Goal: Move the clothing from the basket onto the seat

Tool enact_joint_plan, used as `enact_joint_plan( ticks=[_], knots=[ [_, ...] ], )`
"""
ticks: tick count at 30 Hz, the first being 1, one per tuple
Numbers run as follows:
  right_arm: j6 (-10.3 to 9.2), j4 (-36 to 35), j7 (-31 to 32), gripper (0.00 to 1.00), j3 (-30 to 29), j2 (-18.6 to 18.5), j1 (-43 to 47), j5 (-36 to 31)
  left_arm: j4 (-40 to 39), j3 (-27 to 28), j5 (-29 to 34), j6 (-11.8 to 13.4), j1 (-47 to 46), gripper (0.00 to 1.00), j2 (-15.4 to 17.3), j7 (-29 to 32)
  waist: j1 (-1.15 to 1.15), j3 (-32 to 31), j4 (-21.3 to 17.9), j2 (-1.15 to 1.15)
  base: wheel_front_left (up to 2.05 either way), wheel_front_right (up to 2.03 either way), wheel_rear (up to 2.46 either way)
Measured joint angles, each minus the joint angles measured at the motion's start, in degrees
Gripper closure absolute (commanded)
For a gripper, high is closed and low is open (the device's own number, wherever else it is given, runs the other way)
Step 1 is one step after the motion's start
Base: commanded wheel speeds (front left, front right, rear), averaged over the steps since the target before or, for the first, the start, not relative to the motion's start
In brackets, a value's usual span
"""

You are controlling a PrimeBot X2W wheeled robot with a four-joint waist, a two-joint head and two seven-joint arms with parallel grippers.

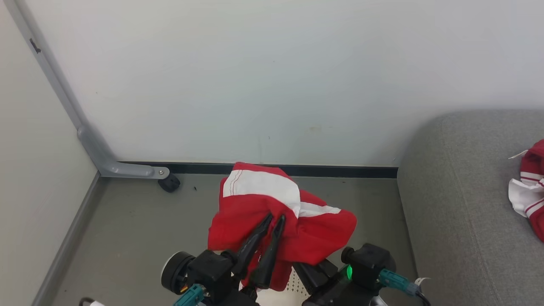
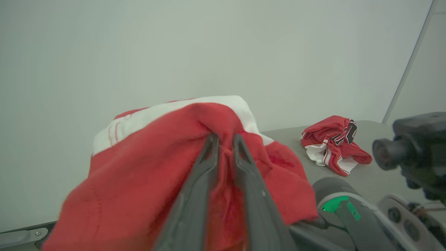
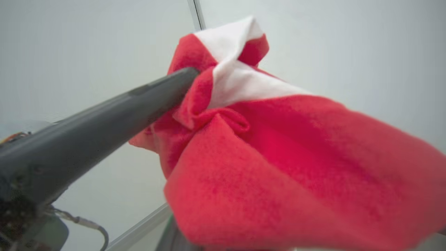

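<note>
The red garment (image 1: 323,229), white band across its top, hangs bunched above the floor (image 1: 140,229), left of the rounded end of the sofa (image 1: 459,204). The left gripper (image 1: 274,220) is opening on a fold, cloth between its tips. The right gripper (image 1: 316,272) is closed under the drape; whether it pinches cloth cannot be told. Below shows the perforated basket (image 1: 293,288). A second crumpled garment (image 1: 527,187) lies on the sofa, well in from that end

A grey metal leg (image 1: 127,170) with black caster (image 1: 169,183) stands by the wall (image 1: 272,76).
</note>
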Motion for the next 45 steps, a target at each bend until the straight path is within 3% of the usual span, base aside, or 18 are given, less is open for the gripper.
enact_joint_plan(
  ticks=[1, 2, 25, 45],
  knots=[
    [0.0, 0.16, -0.08, 1.0, 0.04, 0.0, -0.44, 0.08, 0.01, 0.01, 0.0, 0.0, 0.0, 0.22, 0.01, 0.0, 0.0, 0.04, -0.04, 0.0, 0.0, 0.0, 0.0],
    [-0.01, 0.49, -0.3, 1.0, 0.09, 0.0, -0.92, 0.26, 0.03, 0.01, 0.0, 0.01, -0.01, 0.0, 0.01, 0.0, 0.0, 0.07, -0.06, 0.0, 0.0, 0.0, 0.0],
    [-1.59, 6.87, -2.03, 1.0, -4.83, -0.71, -3.62, 1.24, -0.52, -1.83, 0.9, 0.46, 2.26, 0.0, 2.4, 0.44, 0.0, -0.56, -1.13, 0.0, 0.0, 0.0, 0.0],
    [-3.6, 7.26, -2.54, 1.0, -10.6, -3.8, -6.02, 1.23, -2.89, -5.32, 2.13, -1.25, 3.8, 0.0, 4.31, 1.43, 0.0, 2.48, -5.97, 0.0, 0.0, 0.0, 0.0]
  ],
)
